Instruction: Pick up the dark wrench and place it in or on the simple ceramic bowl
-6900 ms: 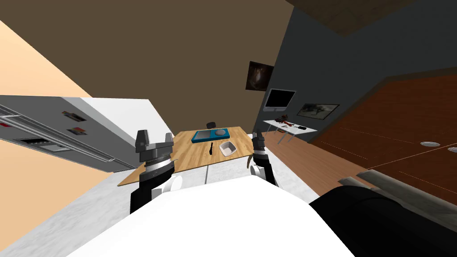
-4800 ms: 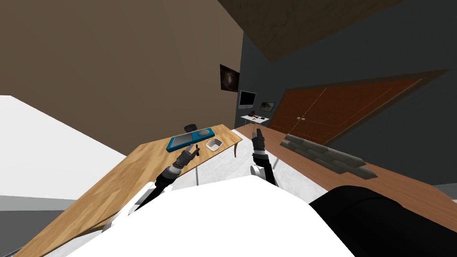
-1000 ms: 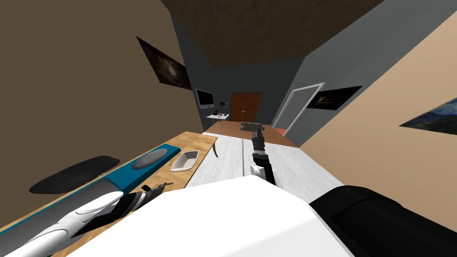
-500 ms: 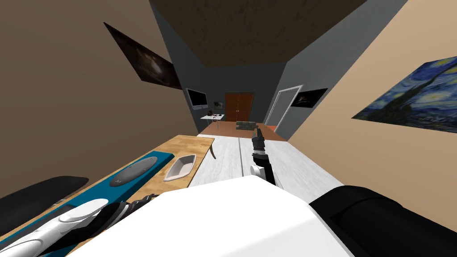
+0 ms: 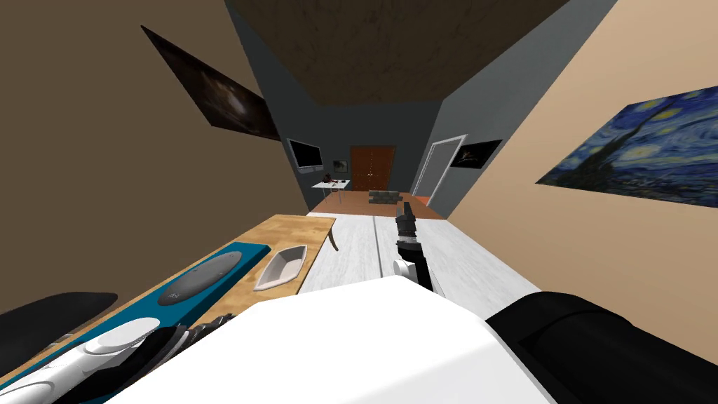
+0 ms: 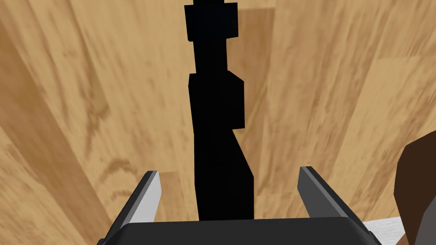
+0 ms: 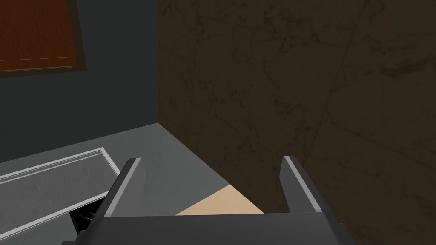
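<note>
wrench (image 6: 217, 106) inside spread left pincer (image 6: 228, 170); tabletop (image 6: 85, 106) bare either side

The wrench (image 6: 217, 98) lies on the surface (image 6: 85, 106), between the left tool's (image 6: 228, 170) fingers (image 6: 147, 197). Farther along, the bowl (image 5: 282, 265) sits right of a mat (image 5: 247, 252).

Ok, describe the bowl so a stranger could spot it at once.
Start at the long wooden table on the robot's left. Toward its far end, beside the blue tray, sits the bowl. It is the only white dish there, shallow and open, unlike the flat tray carrying a grey oval.
</note>
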